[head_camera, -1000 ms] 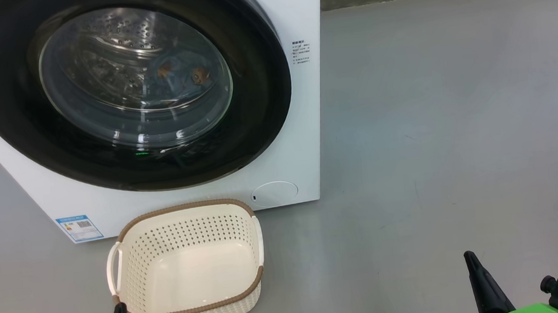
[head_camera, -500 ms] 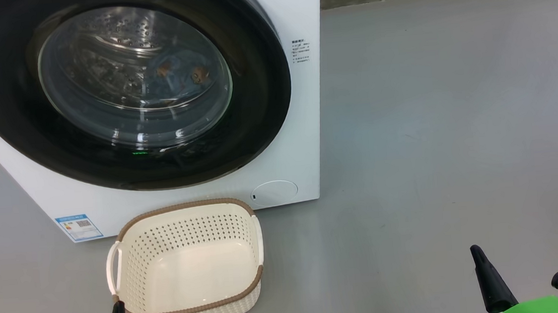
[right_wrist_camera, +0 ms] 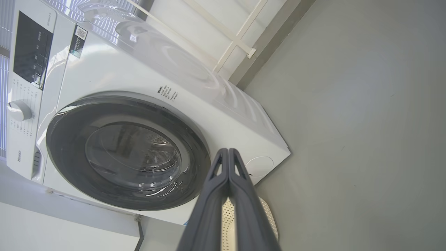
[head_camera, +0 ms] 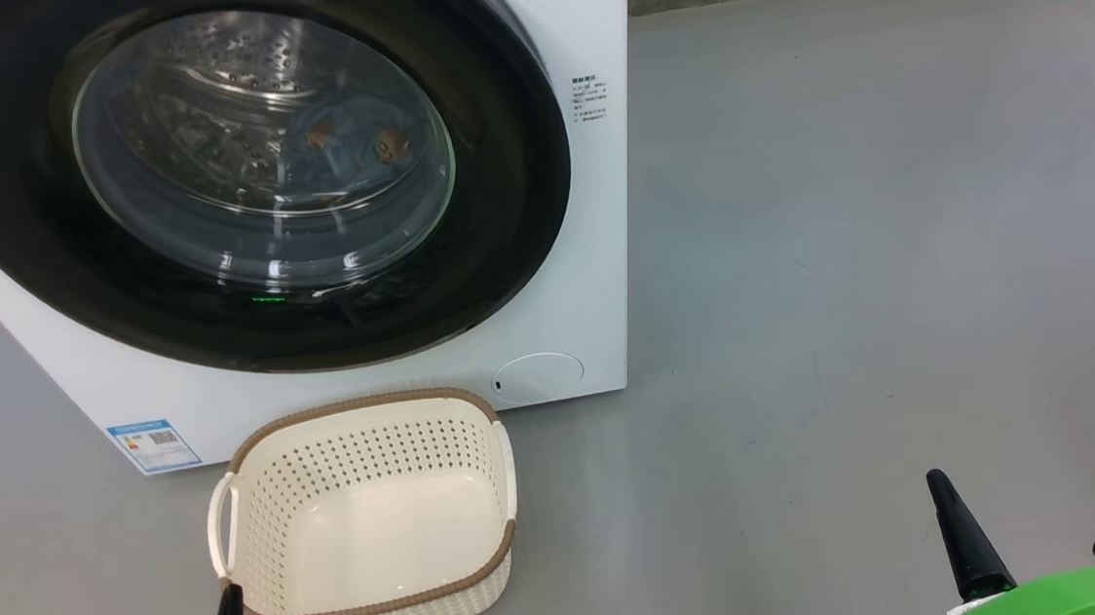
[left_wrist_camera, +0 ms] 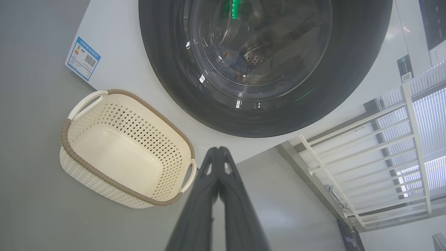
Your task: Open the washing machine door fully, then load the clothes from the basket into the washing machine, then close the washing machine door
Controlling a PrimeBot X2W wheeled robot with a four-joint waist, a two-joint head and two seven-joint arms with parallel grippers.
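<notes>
"Hisense" brand on the washing machine [right_wrist_camera: 115,80] front, blue label [head_camera: 154,446] print too small to read

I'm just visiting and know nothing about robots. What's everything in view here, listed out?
washing machine: one, white, on grey floor
washing machine door: one, black ring, clear glass, shut
clothes: some, light blue, inside, behind door glass
basket: one, cream, brown rim, floor before machine
label: one, blue, machine's lower left
flap: one, white, machine's lower right
dial: one, white, beside dark control panel
left fingers: two, dark, pressed together, by basket
right fingers: two, dark, pressed together, over floor
</notes>
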